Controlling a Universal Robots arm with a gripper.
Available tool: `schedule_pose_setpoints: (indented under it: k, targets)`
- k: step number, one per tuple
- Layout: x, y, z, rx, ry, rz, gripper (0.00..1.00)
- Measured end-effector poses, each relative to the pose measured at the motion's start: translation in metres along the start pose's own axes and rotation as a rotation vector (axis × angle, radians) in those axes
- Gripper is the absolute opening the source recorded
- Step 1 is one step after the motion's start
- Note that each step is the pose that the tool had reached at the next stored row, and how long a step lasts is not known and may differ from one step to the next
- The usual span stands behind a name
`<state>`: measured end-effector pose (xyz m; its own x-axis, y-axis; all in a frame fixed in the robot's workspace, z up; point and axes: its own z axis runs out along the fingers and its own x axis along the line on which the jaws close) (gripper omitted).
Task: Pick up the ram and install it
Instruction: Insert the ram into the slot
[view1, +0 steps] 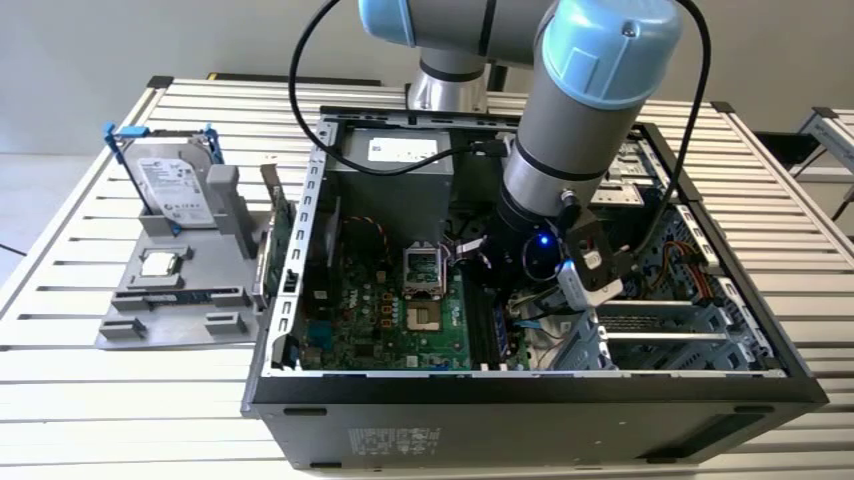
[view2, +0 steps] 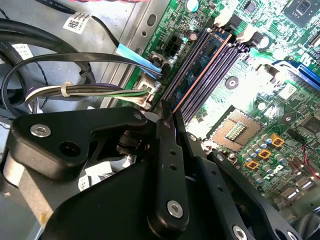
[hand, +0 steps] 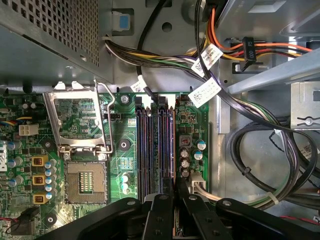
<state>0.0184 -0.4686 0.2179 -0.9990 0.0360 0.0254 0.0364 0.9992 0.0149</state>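
Inside the open computer case (view1: 534, 385), arm reaching down from above.
Arm: grey and light-blue robot arm (view1: 574, 110), wrist low in the case, over the motherboard's (view1: 387, 320) side toward the exterior view's right.
Gripper: black fingers (view2: 167, 165) drawn close together, tips at the near end of the memory slots; gripper (hand: 174, 192) sits right at the slot bank in both wrist views.
Grip: fingers pinched on the thin edge of the ram (view2: 200, 67).
Ram: long blue-green stick standing on edge in one of the memory slots (hand: 152, 150), running lengthwise away from the fingertips; whether it is fully seated, cannot tell.
Slots: parallel dark slots with white latches at the far end, beside the empty processor socket (hand: 85, 182), its metal retention frame (hand: 77, 120) lifted open.
Cables: bundled black and coloured cables (hand: 260, 145) beside the slots, near the gripper.
Outside the case: hard drive in a blue frame (view1: 174, 190) standing on a grey fixture (view1: 167, 300), on the slatted table (view1: 80, 400), at the exterior view's left.
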Motion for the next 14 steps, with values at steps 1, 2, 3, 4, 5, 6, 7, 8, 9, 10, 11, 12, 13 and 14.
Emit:
schedule_pose_setpoints:
  k: [1, 2, 3, 4, 5, 6, 7, 8, 9, 10, 11, 12, 13, 14]
  targets:
    - [0.0, 0.0, 0.0, 0.0, 0.0, 0.0, 0.0]
    - [0.0, 0.0, 0.0, 0.0, 0.0, 0.0, 0.0]
    - [0.0, 0.0, 0.0, 0.0, 0.0, 0.0, 0.0]
    - [0.0, 0.0, 0.0, 0.0, 0.0, 0.0, 0.0]
    - [0.0, 0.0001, 0.0, 0.0, 0.0, 0.0, 0.0]
    - [0.0, 0.0002, 0.0001, 0.0, 0.0, 0.0, 0.0]
    - [-0.0001, 0.0003, 0.0001, 0.0, 0.0, 0.0, 0.0]
    - [-0.0003, 0.0003, 0.0001, 0.0, 0.0, -0.001, 0.0]
    - [-0.0005, 0.0004, 0.0001, 0.0, 0.0, -0.003, 0.0]
    - [-0.0007, 0.0004, 0.0001, 0.0001, 0.0001, -0.004, 0.0]
    - [-0.0008, 0.0004, 0.0001, 0.0002, 0.0001, -0.006, 0.0]
    - [-0.0009, 0.0004, 0.0001, 0.0002, 0.0001, -0.006, 0.0]
    - [-0.0009, 0.0004, 0.0002, -0.0002, 0.0001, -0.006, 0.0]
    - [-0.0009, 0.0004, 0.0007, -0.0014, 0.0002, -0.006, 0.0]
